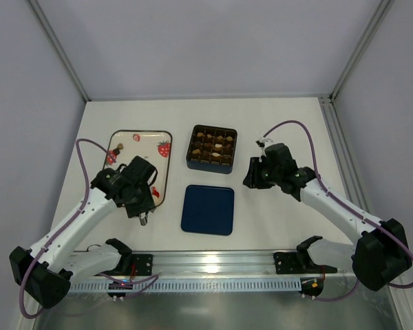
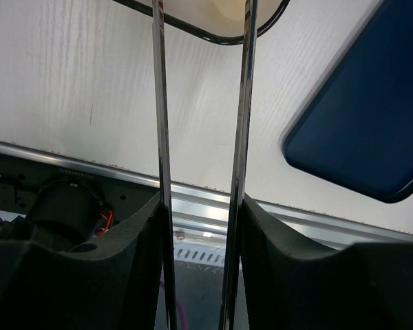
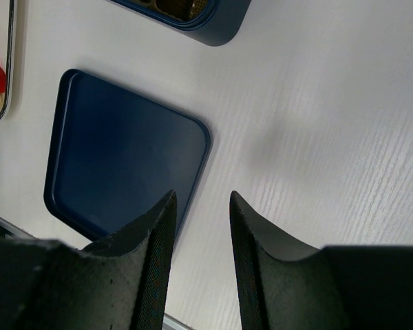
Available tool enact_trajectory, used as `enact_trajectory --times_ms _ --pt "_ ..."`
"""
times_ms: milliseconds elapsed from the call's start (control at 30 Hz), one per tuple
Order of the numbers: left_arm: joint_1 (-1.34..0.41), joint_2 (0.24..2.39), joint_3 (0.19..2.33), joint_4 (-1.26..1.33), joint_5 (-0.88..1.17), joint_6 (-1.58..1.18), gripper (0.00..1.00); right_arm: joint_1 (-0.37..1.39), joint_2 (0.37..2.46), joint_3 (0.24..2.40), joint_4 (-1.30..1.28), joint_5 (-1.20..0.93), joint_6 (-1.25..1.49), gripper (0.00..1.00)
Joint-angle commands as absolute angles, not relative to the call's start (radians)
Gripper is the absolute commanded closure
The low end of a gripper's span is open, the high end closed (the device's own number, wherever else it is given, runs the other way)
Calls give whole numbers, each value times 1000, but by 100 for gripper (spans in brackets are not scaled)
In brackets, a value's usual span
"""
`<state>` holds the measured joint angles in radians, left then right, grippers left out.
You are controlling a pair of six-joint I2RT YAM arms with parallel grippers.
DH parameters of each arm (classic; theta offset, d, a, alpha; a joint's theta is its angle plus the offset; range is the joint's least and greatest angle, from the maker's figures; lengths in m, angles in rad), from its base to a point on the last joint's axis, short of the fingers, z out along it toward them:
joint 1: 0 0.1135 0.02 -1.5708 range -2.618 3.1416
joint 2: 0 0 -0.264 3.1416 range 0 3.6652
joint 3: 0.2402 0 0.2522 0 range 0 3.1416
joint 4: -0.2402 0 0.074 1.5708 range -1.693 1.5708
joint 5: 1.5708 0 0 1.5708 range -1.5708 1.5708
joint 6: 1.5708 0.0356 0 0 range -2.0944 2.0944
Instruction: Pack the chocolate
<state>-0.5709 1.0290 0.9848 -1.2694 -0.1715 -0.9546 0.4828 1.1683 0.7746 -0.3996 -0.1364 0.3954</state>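
Chocolate pieces lie in several cells of the dark-blue grid box [image 1: 211,148]. Two small brown pieces [image 1: 122,147] lie on the strawberry-print tray [image 1: 139,135]. My left gripper [image 1: 143,206] hangs over the tray's near right corner. It is part open around metal tweezers [image 2: 160,103], whose two blades run between my fingers [image 2: 201,206] toward the tray edge [image 2: 220,38]. Nothing shows between the blades. My right gripper [image 1: 251,180] is open and empty above bare table, right of the box's flat blue lid [image 1: 207,210]. In the right wrist view the gripper [image 3: 199,206] hangs beside the lid [image 3: 124,158].
The lid also shows in the left wrist view [image 2: 365,124]. The box corner [image 3: 213,20] and the tray edge [image 3: 0,82] show in the right wrist view. A metal rail [image 1: 213,261] runs along the near edge. Walls enclose the table at back and sides.
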Motion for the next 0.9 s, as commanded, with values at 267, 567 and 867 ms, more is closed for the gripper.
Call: enact_trajectory --times_ms 267,567,867 --pt "-563 1068 962 -1178 -167 -959 58 489 1173 770 -354 -140 396 61" --pt "-551 1094 963 -1170 -164 -940 63 489 1170 764 -354 -138 394 61" --pt "-528 1100 971 -1173 -161 -899 71 489 1166 762 -356 -138 396 61"
